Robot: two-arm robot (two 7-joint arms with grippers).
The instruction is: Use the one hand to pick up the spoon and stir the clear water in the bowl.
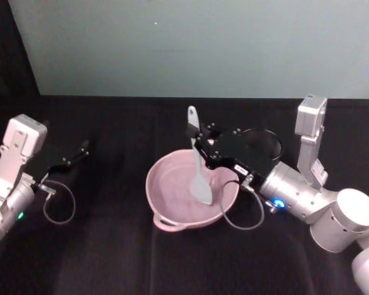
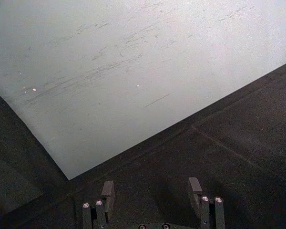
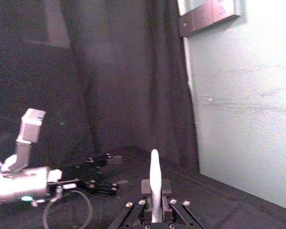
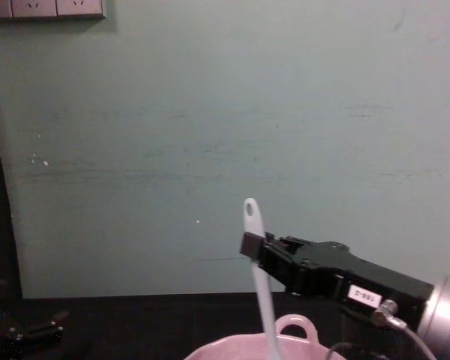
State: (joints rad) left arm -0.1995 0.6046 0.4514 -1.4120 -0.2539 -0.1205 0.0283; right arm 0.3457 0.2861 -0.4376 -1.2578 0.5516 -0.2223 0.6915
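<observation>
My right end effector (image 1: pixel 201 141) pinches the white spoon (image 1: pixel 199 172) on the upper handle. Its long axis stands nearly upright, with the scoop down inside the pink bowl (image 1: pixel 163 187), directly below the grip. So I judge small circles are enough. The left end effector (image 1: pixel 75 157) is parked with fingers spread, well apart.

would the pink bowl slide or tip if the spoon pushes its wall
Tipping seems unlikely: the bowl is wide and low. It might slide a little, being glossy, though the black cloth may grip it. The spoon, slim plastic held by the right gripper, would probably flex first.
</observation>
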